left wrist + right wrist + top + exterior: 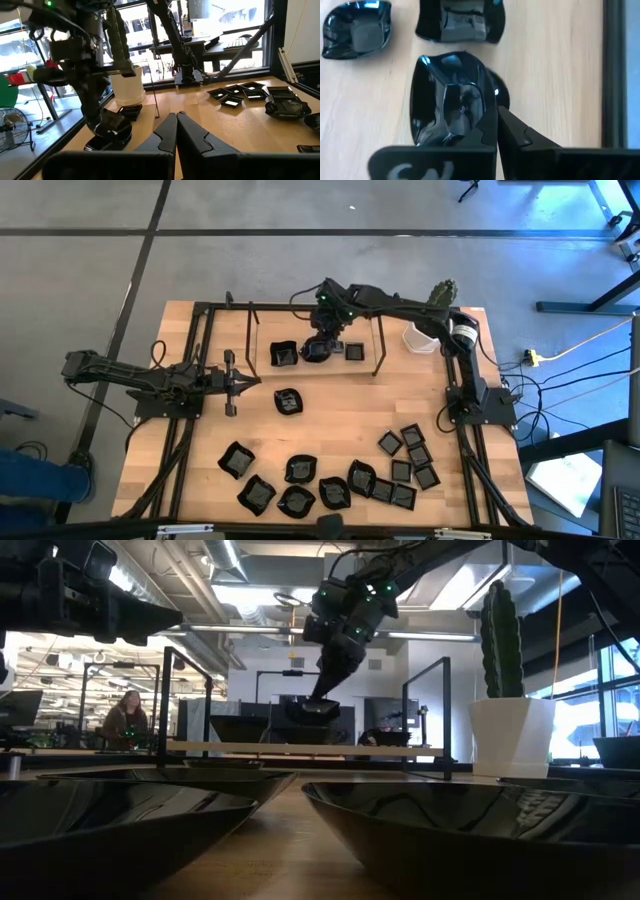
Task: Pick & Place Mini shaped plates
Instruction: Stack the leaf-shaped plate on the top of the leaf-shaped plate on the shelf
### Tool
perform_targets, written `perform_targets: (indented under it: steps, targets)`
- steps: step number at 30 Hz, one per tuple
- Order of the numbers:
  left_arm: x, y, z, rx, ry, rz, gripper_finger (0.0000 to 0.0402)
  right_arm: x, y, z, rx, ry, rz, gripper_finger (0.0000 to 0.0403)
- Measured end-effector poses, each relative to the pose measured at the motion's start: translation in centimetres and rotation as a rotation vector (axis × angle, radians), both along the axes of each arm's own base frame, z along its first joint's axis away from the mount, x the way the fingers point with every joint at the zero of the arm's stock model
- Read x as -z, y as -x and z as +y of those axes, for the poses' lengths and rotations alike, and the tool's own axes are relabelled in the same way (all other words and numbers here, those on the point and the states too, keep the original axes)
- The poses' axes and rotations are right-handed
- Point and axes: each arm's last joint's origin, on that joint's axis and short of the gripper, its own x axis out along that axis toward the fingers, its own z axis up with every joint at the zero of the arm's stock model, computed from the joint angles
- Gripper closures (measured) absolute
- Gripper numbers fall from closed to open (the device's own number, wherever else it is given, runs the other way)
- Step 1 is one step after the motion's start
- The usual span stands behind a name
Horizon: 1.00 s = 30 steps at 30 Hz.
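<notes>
right hand [495, 122] pinches plate [452, 97] rim | underside hidden | left hand [176, 131] closed, empty

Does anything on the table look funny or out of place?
One thing does: a white pot with a green cactus stands at the far right corner, the only thing that is not a tiny glossy black dish. Nothing looks spilled or broken. The right hand is shut on a wavy-rimmed black dish.

A grey concrete floor [300, 270] crossed by dark seams is seen around the light wooden table [330, 420]. Bright windows [235, 20] and exposed ceiling ducts [230, 570] are shown; a seated person [127, 718] is glimpsed behind.
</notes>
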Motion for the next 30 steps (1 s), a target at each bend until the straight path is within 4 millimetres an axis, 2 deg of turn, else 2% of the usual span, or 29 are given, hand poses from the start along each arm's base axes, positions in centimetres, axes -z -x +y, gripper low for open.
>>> perform_targets:
  steps: [8, 20, 30]
  targets:
    - [0.0, 0.0, 0.0, 0.0, 0.0, 0.0, 0.0394, 1.5, -0.6, -0.6, 0.061, -0.023, 0.019, 0.0398]
    - [0.0, 0.0, 0.0, 0.0, 0.0, 0.0, 0.0395, 1.8, -0.8, -0.9, 0.108, 0.014, 0.031, 0.0319]
    - [0.0, 0.0, 0.0, 0.0, 0.0, 0.0, 0.0399, 1.7, -1.0, -0.9, 0.091, -0.015, 0.001, 0.0307]
